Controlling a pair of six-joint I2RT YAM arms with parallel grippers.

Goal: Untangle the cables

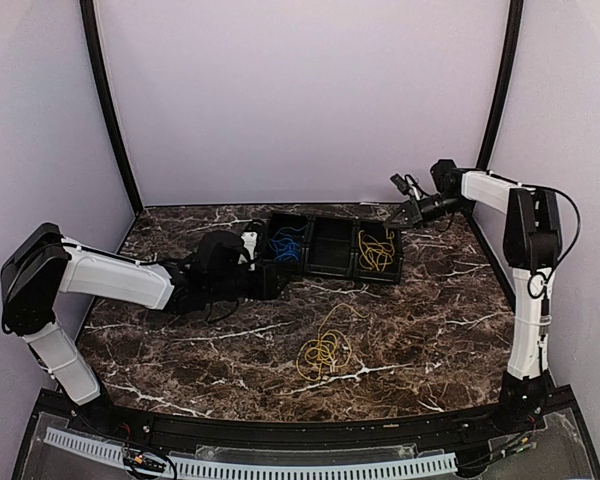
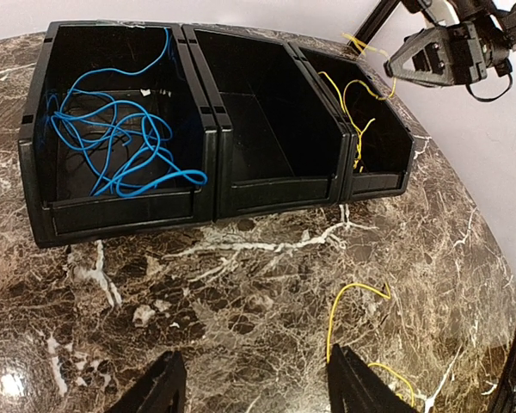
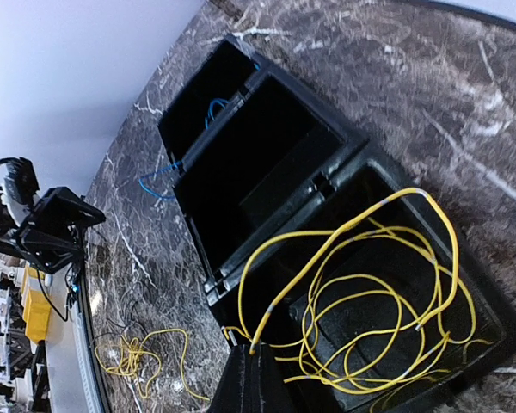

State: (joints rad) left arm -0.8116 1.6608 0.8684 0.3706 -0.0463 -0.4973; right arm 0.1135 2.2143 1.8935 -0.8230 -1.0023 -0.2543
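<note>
Three joined black bins [image 1: 332,268] stand at the back middle of the table. Blue cables [image 2: 112,142] lie coiled in the left bin, and a yellow coil [image 3: 374,314] fills the right one. My right gripper [image 3: 258,353] is shut on one end of that yellow cable at the bin's rim; the left wrist view shows this gripper [image 2: 404,60] above the bin's far corner. A yellow tangle [image 1: 325,350] lies on the table in front. My left gripper [image 2: 254,383] hangs open over bare table before the bins, its right finger [image 2: 353,383] beside a loose yellow strand [image 2: 348,297].
The middle bin [image 2: 258,112] holds nothing. The marble table [image 1: 430,310] is ringed by black posts and pale walls. My left arm [image 1: 120,280] stretches low across the table's left side, and my right arm [image 1: 525,280] stands along the right edge.
</note>
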